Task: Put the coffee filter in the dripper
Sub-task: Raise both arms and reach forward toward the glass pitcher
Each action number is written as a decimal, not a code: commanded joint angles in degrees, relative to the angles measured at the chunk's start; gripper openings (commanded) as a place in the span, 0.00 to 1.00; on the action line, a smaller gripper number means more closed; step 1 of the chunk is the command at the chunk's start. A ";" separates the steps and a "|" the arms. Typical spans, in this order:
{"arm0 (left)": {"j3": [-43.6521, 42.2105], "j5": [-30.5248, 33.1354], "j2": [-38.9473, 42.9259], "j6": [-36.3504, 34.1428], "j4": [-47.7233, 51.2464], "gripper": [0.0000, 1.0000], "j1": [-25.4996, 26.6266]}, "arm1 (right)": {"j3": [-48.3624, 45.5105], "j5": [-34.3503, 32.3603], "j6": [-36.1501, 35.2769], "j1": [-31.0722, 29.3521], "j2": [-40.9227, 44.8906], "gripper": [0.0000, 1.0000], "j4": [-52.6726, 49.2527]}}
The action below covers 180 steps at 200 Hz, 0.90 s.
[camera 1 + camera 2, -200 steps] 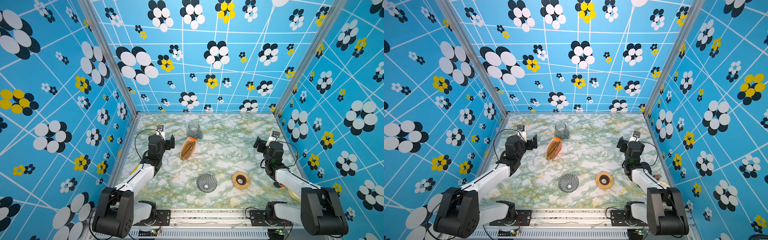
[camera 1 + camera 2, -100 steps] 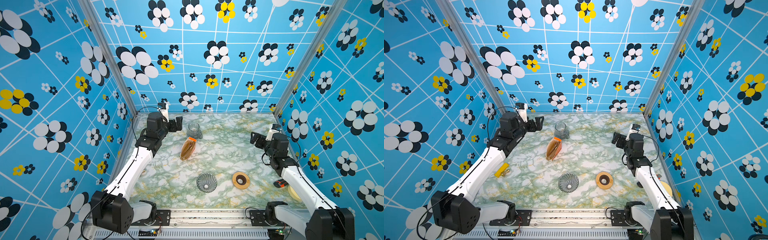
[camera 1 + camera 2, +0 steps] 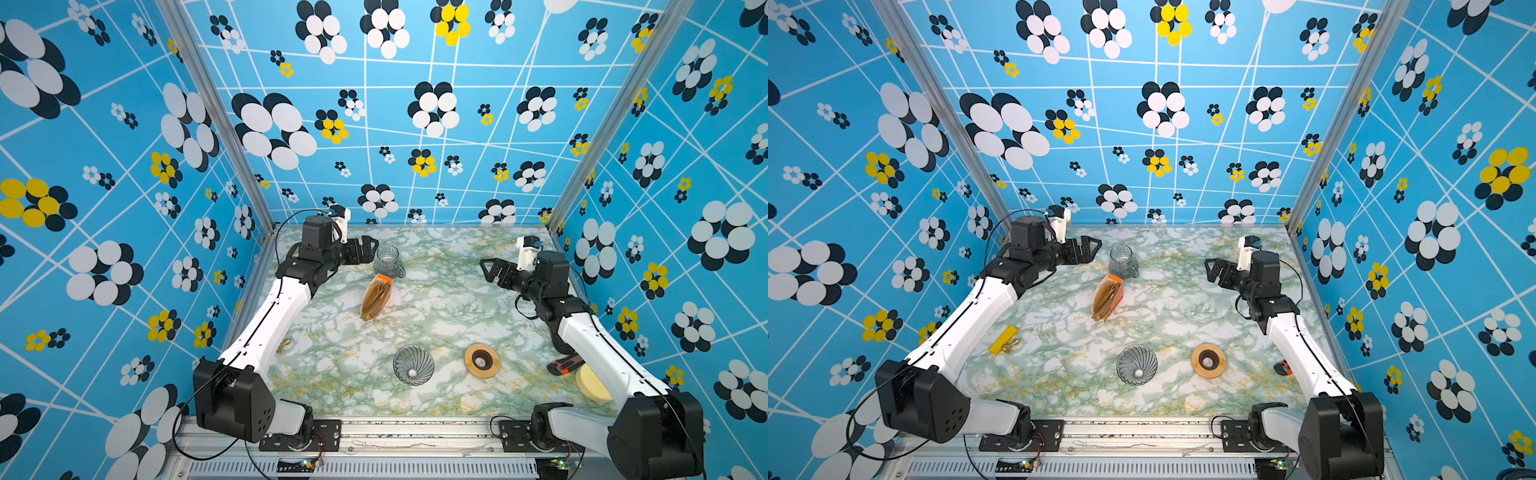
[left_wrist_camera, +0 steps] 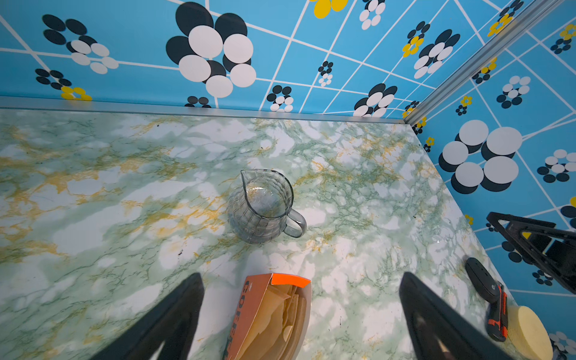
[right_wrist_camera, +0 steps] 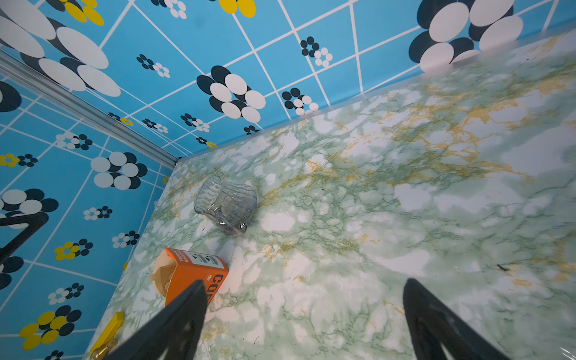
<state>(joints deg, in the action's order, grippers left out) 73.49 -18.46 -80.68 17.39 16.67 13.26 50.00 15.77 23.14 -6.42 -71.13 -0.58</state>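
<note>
The marble table fills the lower middle of both top views, and we see everything else set on it or above it. The left arm climbs from the lower left of the frame toward the upper centre. The right arm climbs from the lower right along the right edge.

The left gripper is raised just left of the glass jug. Its jaws are spread wide and grasp nothing, and in the left wrist view its two fingers stand far apart. The right gripper hangs at centre right, well apart from every object. It is likewise released, with its fingers wide apart in the right wrist view.

The filter packet lies flat just below the jug, a little below the frame's centre, with its orange tag toward the jug. The left wrist view shows brown coffee filters stacked in its open mouth, and we cannot tell a single one apart from the stack.

The dripper sits alone at lower centre, well below the packet, showing its spiral ribs and pale middle point. The wooden ring lies near it on the right without touching it.

A pale yellow disc and an orange-and-black tool lie beside the right arm at lower right. A small yellow piece lies beside the left arm.
</note>
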 commanded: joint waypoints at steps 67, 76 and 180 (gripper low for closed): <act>-2.77 3.56 0.56 -3.68 2.48 0.99 -0.25 | 15.87 -1.28 -10.03 -10.31 -13.29 0.90 -6.39; -2.78 3.99 0.84 -3.44 2.41 0.99 -0.30 | 18.13 -1.06 -10.74 -11.30 -15.57 0.85 -7.07; -2.79 1.13 0.68 -2.19 2.84 0.99 -0.29 | 33.89 -4.35 -19.21 -21.26 -31.54 0.57 -16.01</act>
<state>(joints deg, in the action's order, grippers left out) 70.87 -14.66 -80.68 16.91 18.90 13.15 80.60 14.39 7.22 -25.47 -99.88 -12.93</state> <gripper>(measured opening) 0.992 0.568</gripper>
